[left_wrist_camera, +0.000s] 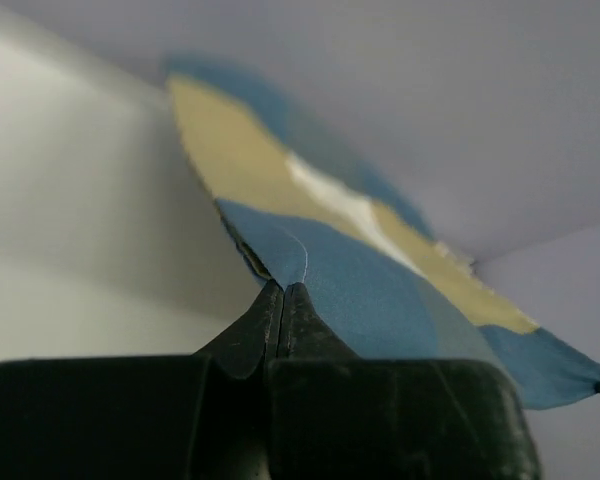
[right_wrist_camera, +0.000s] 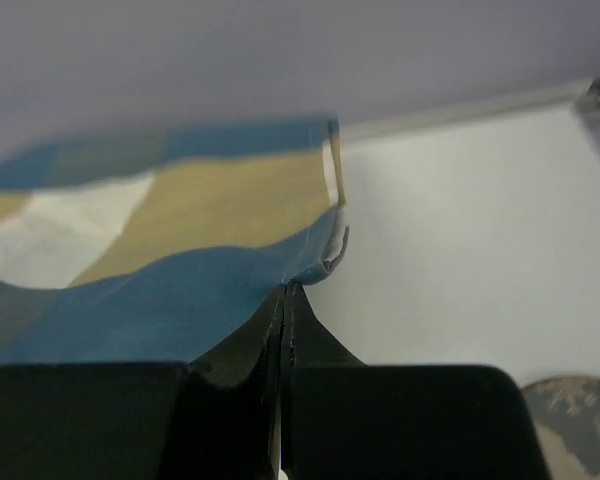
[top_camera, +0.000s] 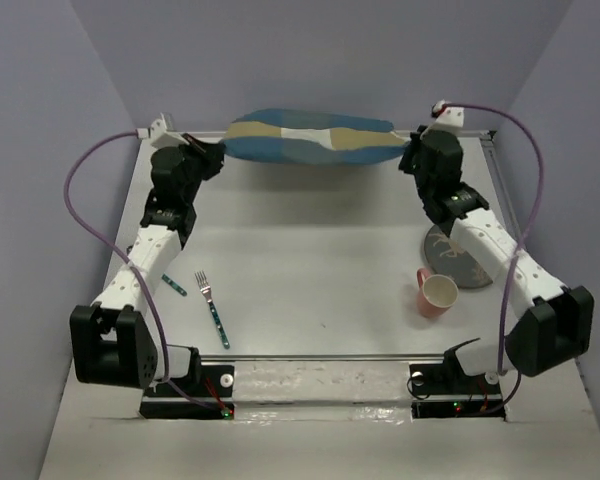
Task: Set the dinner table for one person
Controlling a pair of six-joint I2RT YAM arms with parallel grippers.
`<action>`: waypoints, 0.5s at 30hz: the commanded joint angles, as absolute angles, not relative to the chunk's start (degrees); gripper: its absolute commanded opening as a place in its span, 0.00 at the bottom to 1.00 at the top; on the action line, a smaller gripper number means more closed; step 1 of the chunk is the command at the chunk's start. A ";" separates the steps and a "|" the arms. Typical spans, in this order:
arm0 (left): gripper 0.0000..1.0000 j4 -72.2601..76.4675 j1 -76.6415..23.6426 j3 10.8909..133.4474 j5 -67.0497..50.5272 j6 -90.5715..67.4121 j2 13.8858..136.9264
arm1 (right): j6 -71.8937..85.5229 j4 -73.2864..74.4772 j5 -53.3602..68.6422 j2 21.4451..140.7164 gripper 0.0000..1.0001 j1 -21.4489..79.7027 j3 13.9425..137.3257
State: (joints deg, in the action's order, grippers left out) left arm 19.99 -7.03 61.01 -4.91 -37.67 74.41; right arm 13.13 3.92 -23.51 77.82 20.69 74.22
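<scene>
I am holding the mat [top_camera: 310,138] with both arms. The left claw [left_wrist_camera: 283,291] is clamped on its left blue corner and the right claw [right_wrist_camera: 283,290] on its right blue corner, with the jaws pressed together on the cloth in each wrist view. I am gripping opposite ends so the cloth is hanging stretched between the claws at the far end of the counter [top_camera: 320,250]; I judge this is keeping it flat for laying down. It is hanging clear of the surface. The counter is running beneath both arms, from their bases to the back wall, and is showing plain white, flat and rectangular. The fork [top_camera: 212,305] is lying near left, and the plate [top_camera: 448,258] and pink cup [top_camera: 435,293] are sitting just beside each other near right; I judge the middle between them is being kept for the mat
</scene>
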 commanded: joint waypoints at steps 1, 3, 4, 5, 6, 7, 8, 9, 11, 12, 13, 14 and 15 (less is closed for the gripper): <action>0.00 26.36 -6.86 47.59 -4.84 -39.81 79.70 | 20.73 -0.68 -19.53 84.10 0.00 20.65 61.98; 0.00 29.59 -6.86 43.53 -4.13 -40.51 80.51 | 21.79 -2.54 -18.20 85.34 0.00 20.65 58.99; 0.00 31.10 -6.86 41.59 -4.13 -40.78 80.59 | 22.23 -2.81 -17.85 86.12 0.00 20.65 57.93; 0.00 32.51 -6.86 38.35 -3.61 -41.30 80.60 | 23.11 -3.07 -17.32 87.61 0.00 20.65 56.18; 0.00 33.04 -6.86 37.10 -3.34 -41.40 80.60 | 23.46 -3.25 -17.14 88.32 0.00 20.65 55.38; 0.00 33.57 -6.86 35.96 -3.25 -41.57 80.60 | 23.81 -3.25 -16.88 88.94 0.00 20.65 54.59; 0.00 34.10 -6.86 33.86 -3.25 -41.66 80.60 | 24.25 -3.43 -16.70 89.47 0.00 20.65 53.97; 0.00 34.88 -6.86 31.84 -3.34 -42.01 80.60 | 25.04 -3.78 -16.00 90.08 0.00 20.65 52.49; 0.00 35.85 -6.86 29.81 -3.52 -42.54 80.33 | 25.84 -4.22 -14.77 90.26 0.00 20.65 50.29; 0.00 36.99 -6.86 28.66 -3.52 -42.97 80.07 | 26.10 -4.39 -14.42 90.00 0.00 20.65 49.58; 0.00 37.52 -6.86 26.74 -3.52 -43.15 79.72 | 26.28 -4.39 -14.07 89.91 0.00 20.65 49.05; 0.00 37.70 -6.86 25.94 -3.52 -43.15 78.85 | 26.45 -4.57 -13.98 89.65 0.00 20.65 48.43; 0.00 38.05 -6.86 25.14 -3.69 -43.33 78.32 | 26.46 -4.66 -14.06 89.04 0.00 20.65 47.30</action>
